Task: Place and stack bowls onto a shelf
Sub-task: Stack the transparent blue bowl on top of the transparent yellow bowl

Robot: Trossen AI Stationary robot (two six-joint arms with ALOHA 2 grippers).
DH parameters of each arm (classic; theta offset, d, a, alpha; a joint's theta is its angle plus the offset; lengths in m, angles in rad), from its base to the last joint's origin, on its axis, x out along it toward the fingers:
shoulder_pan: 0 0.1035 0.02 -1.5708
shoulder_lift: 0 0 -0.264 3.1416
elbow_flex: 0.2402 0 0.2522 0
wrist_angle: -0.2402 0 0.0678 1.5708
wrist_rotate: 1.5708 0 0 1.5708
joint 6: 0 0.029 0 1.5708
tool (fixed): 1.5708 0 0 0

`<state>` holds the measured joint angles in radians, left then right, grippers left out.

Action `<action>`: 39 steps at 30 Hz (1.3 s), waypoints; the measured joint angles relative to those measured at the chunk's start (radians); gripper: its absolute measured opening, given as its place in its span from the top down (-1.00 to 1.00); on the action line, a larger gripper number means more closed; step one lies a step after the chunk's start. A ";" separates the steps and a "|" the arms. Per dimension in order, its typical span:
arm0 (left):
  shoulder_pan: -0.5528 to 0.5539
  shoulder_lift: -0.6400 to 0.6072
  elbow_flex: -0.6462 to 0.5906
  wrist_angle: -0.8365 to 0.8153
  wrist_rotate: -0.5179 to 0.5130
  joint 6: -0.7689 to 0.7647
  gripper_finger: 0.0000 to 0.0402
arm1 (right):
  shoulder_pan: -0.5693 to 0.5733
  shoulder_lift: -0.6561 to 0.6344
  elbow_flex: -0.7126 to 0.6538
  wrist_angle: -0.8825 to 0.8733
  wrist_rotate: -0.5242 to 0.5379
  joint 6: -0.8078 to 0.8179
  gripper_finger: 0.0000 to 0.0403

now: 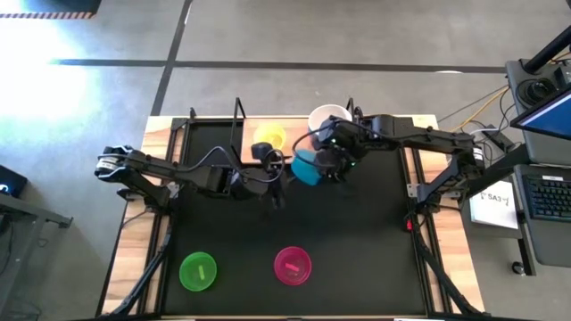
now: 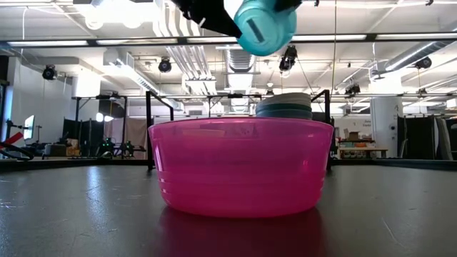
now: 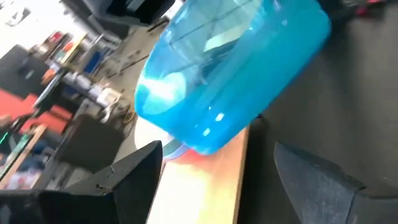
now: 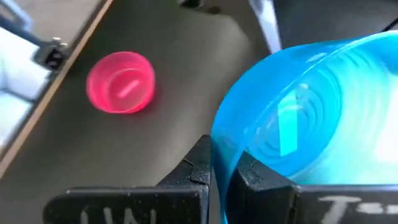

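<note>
High view: right hand [image 1: 323, 166] clamped on the rim of a small round teal plastic bowl [image 1: 305, 167], held above the black mat [image 1: 357, 241] near the light wooden shelf [image 1: 290, 127].
Left hand [image 1: 275, 190] sits just beside it, fingers apart; the shelf's stacked bowls are partly hidden behind a magenta plastic bowl [image 2: 240, 165] in the low view, with a workshop room beyond.

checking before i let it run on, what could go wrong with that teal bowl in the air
The right gripper pinches only the rim of the teal bowl, which hangs tilted above the mat, so it could slip out. The left gripper sits close beside it, open, so the arms might bump. On the shelf, the yellow bowl and white bowl leave little room.
</note>
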<state>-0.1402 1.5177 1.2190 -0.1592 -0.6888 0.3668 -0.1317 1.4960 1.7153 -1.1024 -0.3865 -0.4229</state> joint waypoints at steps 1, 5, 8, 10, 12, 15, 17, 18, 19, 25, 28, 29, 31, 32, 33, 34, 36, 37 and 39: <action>0.000 0.000 0.000 -0.001 -0.015 -0.013 -0.45 | -0.005 0.005 0.000 0.015 0.018 -0.013 0.96; -0.001 0.000 0.000 -0.003 -0.086 -0.026 -0.45 | -0.029 0.035 0.000 0.074 0.071 -0.043 0.96; -0.003 0.001 -0.001 -0.011 -0.181 -0.072 -0.45 | -0.051 0.071 0.000 0.108 0.097 -0.080 0.96; -0.006 -0.001 -0.001 -0.061 -0.318 -0.113 -0.45 | -0.067 0.095 -0.001 0.111 0.159 -0.093 0.96; -0.013 -0.008 -0.002 -0.141 -0.449 -0.162 -0.45 | -0.085 0.118 -0.001 0.135 0.215 -0.097 0.96; -0.023 -0.028 -0.002 -0.242 -0.503 -0.279 -0.45 | -0.112 0.156 -0.001 0.194 0.223 -0.103 0.96; -0.030 -0.035 -0.002 -0.300 -0.504 -0.358 -0.45 | -0.123 0.184 -0.001 0.254 0.223 -0.118 0.96; -0.034 -0.040 -0.002 -0.337 -0.502 -0.393 -0.45 | -0.129 0.200 -0.001 0.285 0.223 -0.126 0.96; -0.037 -0.043 -0.002 -0.370 -0.503 -0.430 -0.45 | -0.132 0.215 -0.001 0.316 0.223 -0.133 0.96; -0.057 -0.066 -0.002 -0.555 -0.498 -0.641 -0.42 | -0.145 0.303 -0.001 0.451 0.224 -0.162 0.96; -0.080 -0.080 -0.002 -0.675 -0.498 -0.753 -0.40 | -0.150 0.342 -0.001 0.503 0.231 -0.166 0.96; -0.088 -0.084 -0.002 -0.717 -0.498 -0.795 -0.40 | -0.153 0.355 -0.001 0.523 0.231 -0.168 0.96; -0.106 -0.088 -0.002 -0.798 -0.498 -0.886 -0.40 | -0.160 0.375 -0.001 0.574 0.231 -0.168 0.96; -0.116 -0.088 -0.002 -0.834 -0.497 -0.930 -0.39 | -0.165 0.386 -0.001 0.594 0.231 -0.169 0.96; -0.126 -0.089 -0.002 -0.867 -0.498 -0.969 -0.39 | -0.169 0.396 -0.001 0.617 0.236 -0.173 0.96; -0.137 -0.089 -0.002 -0.896 -0.497 -1.008 -0.39 | -0.174 0.403 -0.001 0.636 0.239 -0.173 0.96; -0.158 -0.089 -0.002 -0.937 -0.497 -1.067 -0.39 | -0.183 0.417 -0.001 0.642 0.243 -0.181 0.96; -0.168 -0.089 -0.002 -0.948 -0.497 -1.089 -0.39 | -0.188 0.423 -0.001 0.648 0.244 -0.192 0.96; -0.184 -0.088 -0.002 -0.963 -0.497 -1.110 -0.39 | -0.198 0.439 -0.001 0.657 0.244 -0.207 0.96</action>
<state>-0.3245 1.4296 1.2171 -1.1222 -1.1856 -0.7428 -0.3295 1.9350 1.7142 -0.4458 -0.1428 -0.6300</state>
